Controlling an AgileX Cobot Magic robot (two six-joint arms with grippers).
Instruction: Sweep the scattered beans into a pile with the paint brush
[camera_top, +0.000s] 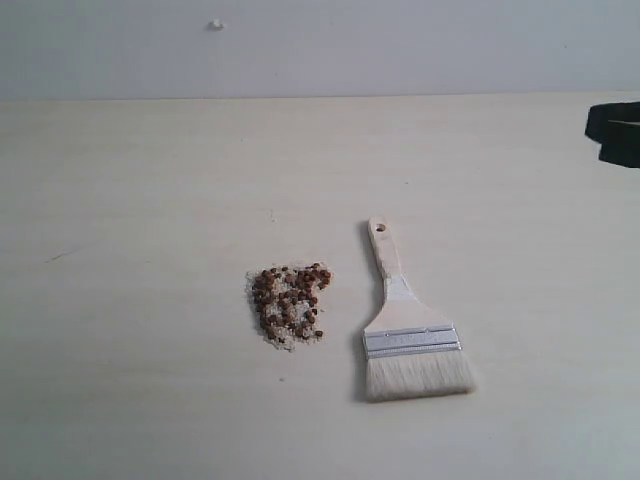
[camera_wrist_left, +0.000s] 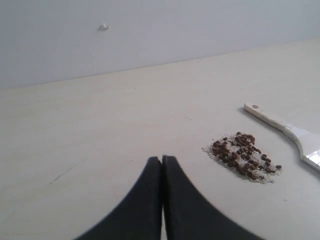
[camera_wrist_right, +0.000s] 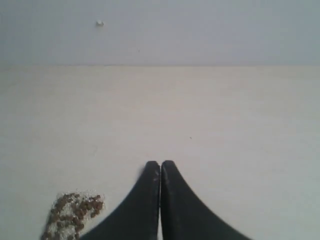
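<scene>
Your left gripper (camera_wrist_left: 161, 159) is closed: both black jaws meet tip to tip, with nothing between them. It hangs above the bare table (camera_top: 150, 180), touching nothing. Your right gripper (camera_wrist_right: 160, 163) reads the same, jaws pressed together and empty, clear of the surface.

Beans (camera_wrist_left: 242, 155): on the table beyond the left gripper's tips, well apart from them. The right wrist view catches only part of the same pile, also clear of that gripper.

Exterior view: the beans sit gathered in one compact clump about midway between the table's left and right edges, nearer its front edge than the back edge at the wall (camera_top: 300, 50). Pale crumbs (camera_top: 285, 340) are mixed in, thickest along the clump's front side.

Paint brush (camera_top: 412, 340): flat on the table just right of the clump, not touching it. Its handle points at the back edge, its bristles at the front edge. No gripper holds it.

A black part (camera_top: 615, 130) enters at the table's right edge; it is your right gripper.
</scene>
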